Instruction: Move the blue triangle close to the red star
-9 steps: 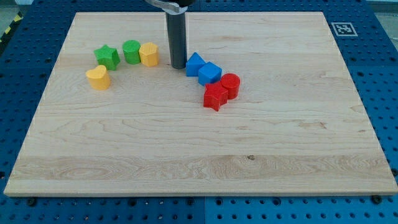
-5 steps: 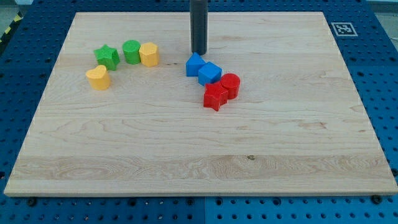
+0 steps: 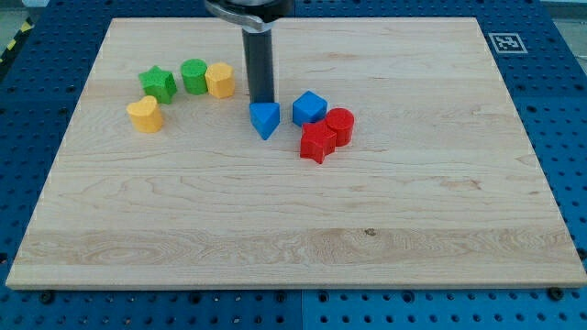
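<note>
The blue triangle [image 3: 265, 119] lies on the wooden board, left of the blue cube [image 3: 309, 108] and apart from it. The red star [image 3: 317, 143] lies to the triangle's lower right, with a gap between them. A red cylinder [image 3: 340, 125] touches the star's upper right side. My tip [image 3: 261, 100] stands right at the triangle's top edge, on the side toward the view's top.
A green star [image 3: 159, 83], a green cylinder [image 3: 193, 75] and a yellow hexagonal block [image 3: 219, 80] sit in a row at the upper left. A yellow heart-like block [image 3: 145, 114] lies below them. A marker tag [image 3: 503, 42] is at the board's top right corner.
My tip moved from left of the triangle to above it, then down-left behind it. The blue triangle slid down and left, away from the blue cube.
</note>
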Controlling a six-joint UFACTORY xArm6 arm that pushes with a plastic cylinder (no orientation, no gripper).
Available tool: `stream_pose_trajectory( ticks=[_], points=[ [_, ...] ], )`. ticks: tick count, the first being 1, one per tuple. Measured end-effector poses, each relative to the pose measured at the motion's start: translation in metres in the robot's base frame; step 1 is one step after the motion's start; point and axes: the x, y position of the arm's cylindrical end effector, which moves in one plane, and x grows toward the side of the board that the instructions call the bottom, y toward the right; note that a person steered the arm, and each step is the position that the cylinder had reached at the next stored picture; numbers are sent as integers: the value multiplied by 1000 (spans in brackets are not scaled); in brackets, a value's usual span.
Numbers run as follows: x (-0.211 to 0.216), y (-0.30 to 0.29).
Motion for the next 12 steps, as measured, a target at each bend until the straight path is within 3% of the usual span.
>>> stream_pose_trajectory(
  ticks=[2,11,12],
  points=[
    [0,-22],
    [29,-7],
    [71,-28]
  ],
)
